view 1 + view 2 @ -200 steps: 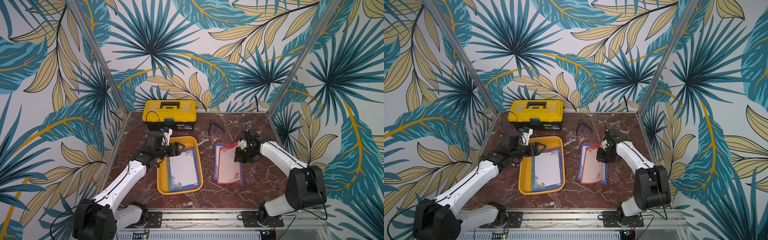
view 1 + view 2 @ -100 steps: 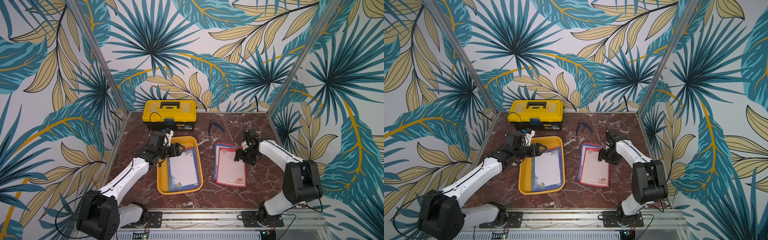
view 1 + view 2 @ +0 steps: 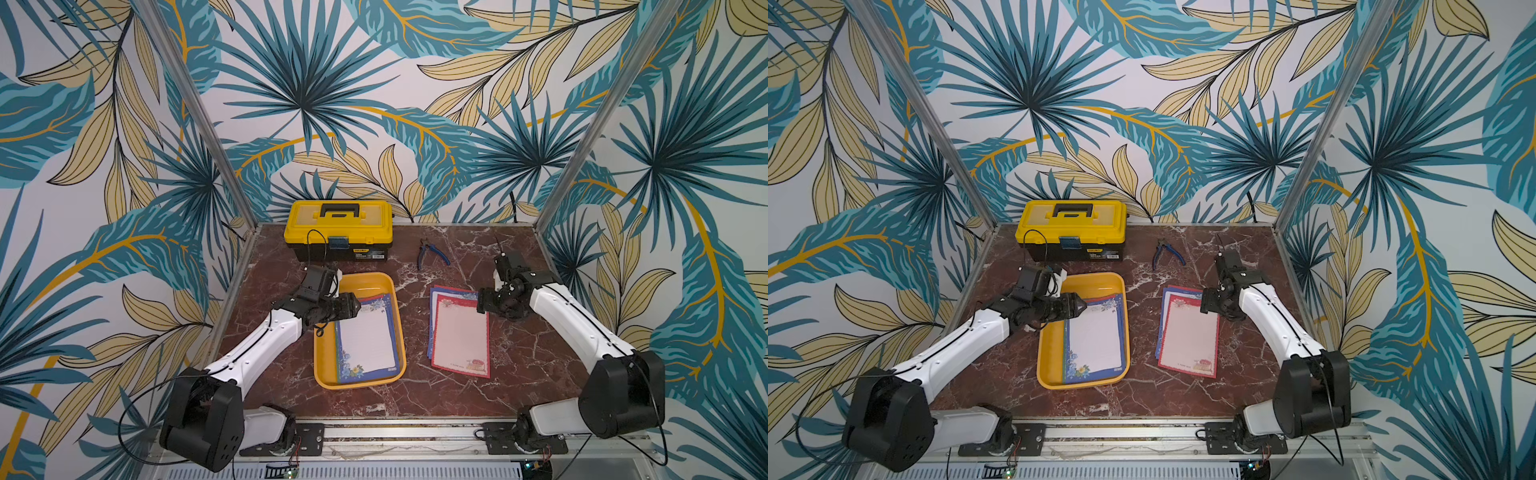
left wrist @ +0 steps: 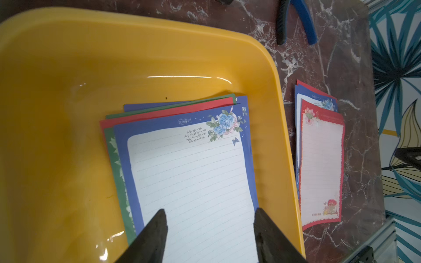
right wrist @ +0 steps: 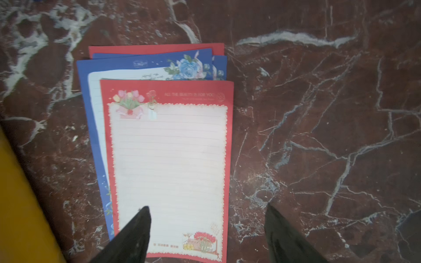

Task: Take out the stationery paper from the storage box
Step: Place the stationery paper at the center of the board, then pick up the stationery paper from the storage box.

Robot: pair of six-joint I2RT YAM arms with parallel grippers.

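Stationery paper under parted left fingers

red-bordered sheet released and lying flat, right gripper opened, left gripper lowered over storage box

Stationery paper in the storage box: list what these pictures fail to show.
- Sheet count: the blue floral sheet covers the rest in the storage box; left wrist view shows only edges.
- Contact: whether the left gripper touches paper; too small in both top views.
- Its script: too small in left wrist view.
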